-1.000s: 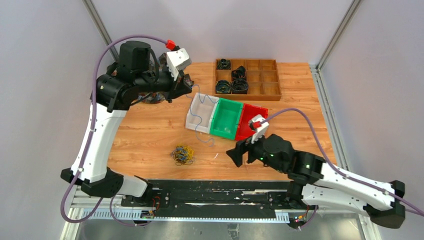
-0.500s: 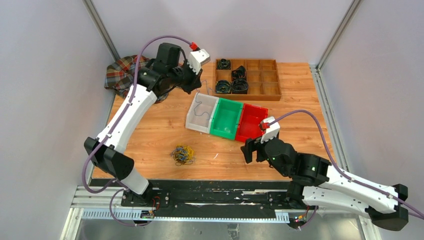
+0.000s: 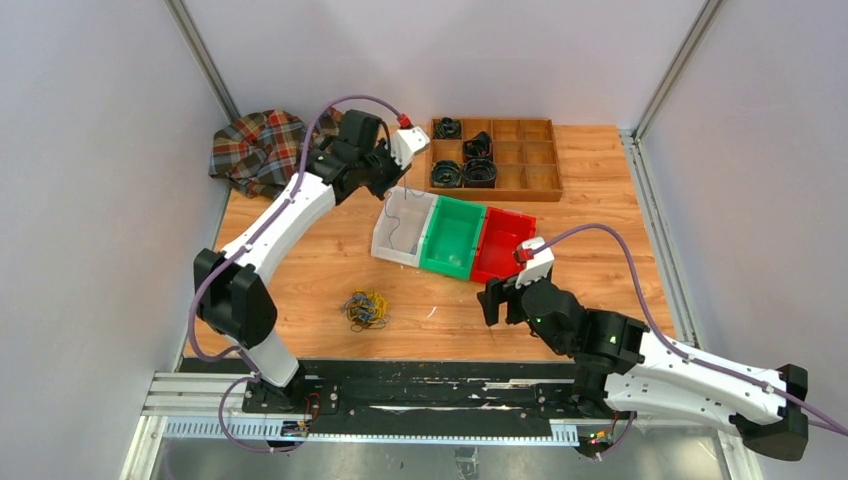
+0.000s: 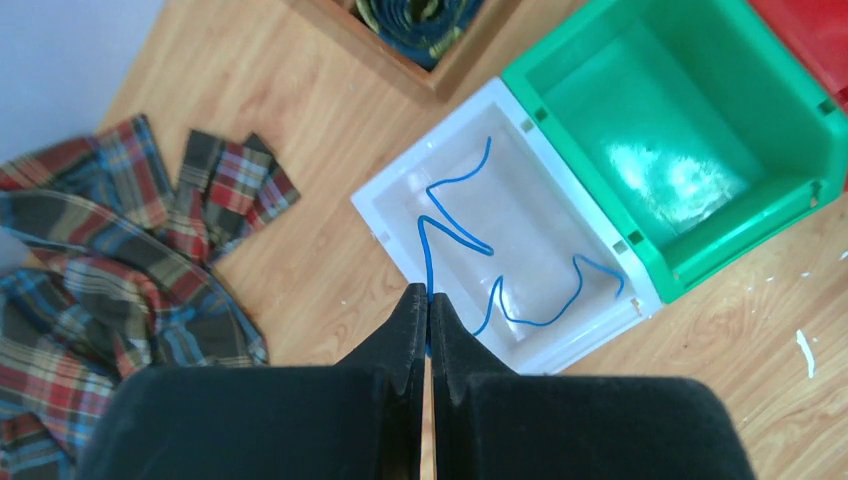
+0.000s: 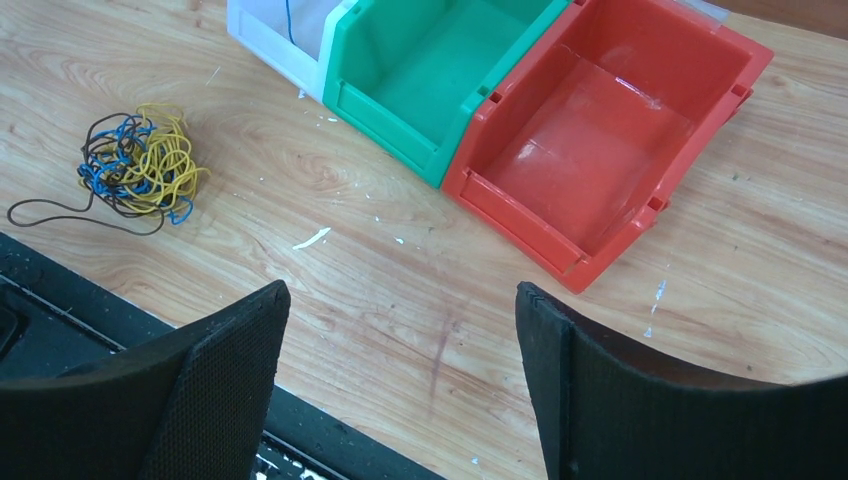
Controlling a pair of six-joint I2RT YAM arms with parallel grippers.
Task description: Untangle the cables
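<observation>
The middle of the blue cable slips out of your sight between the closed fingertips of the left gripper. That wrist view also cuts off the plaid cloth, the wooden tray and most of the red bin. From overhead, you cannot separate the strands in the clump of cables near the table's near edge. The right wrist view crops the far part of the white bin.

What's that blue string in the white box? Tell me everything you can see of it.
The blue cable is one thin, flexible strand, smooth and plastic-coated by its look. It lies in loose zigzag bends across the floor of the white bin, with nothing else in there. Its middle runs up to the left gripper, whose fingers are shut on it. It is slack, not pulled tight.
</observation>
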